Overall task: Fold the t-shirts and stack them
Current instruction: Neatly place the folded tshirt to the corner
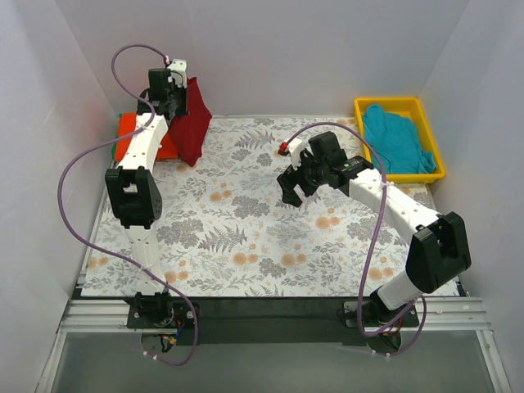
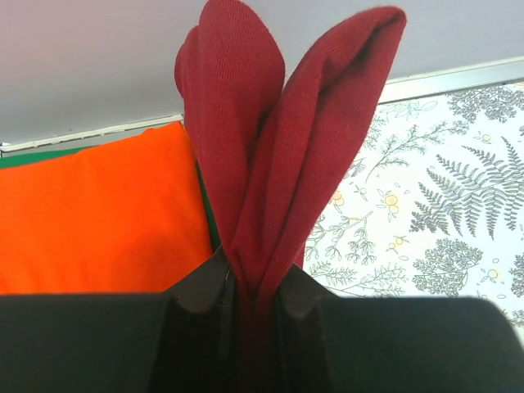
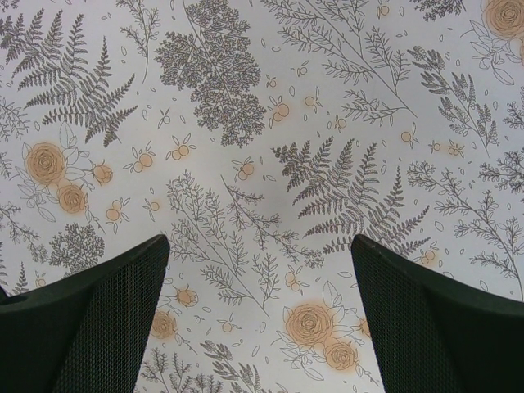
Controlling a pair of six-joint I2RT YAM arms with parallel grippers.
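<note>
Left pincer [image 2: 252,296] clamped narrow on the bunched maroon t-shirt [image 2: 278,147], which hangs limp at upper left beside the orange t-shirt [image 2: 98,221]. Right pincer [image 3: 260,246] wide, empty, mid-frame. Cloth judged light, soft, floppy; better taken at a hem or shoulder edge.

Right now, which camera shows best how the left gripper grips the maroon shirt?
Left wrist view: the maroon shirt stands mid-frame, pinched in the left gripper. The top view shows it small, held up at the far left corner by the orange shirt. The right wrist view shows none of it, only tablecloth.
</note>
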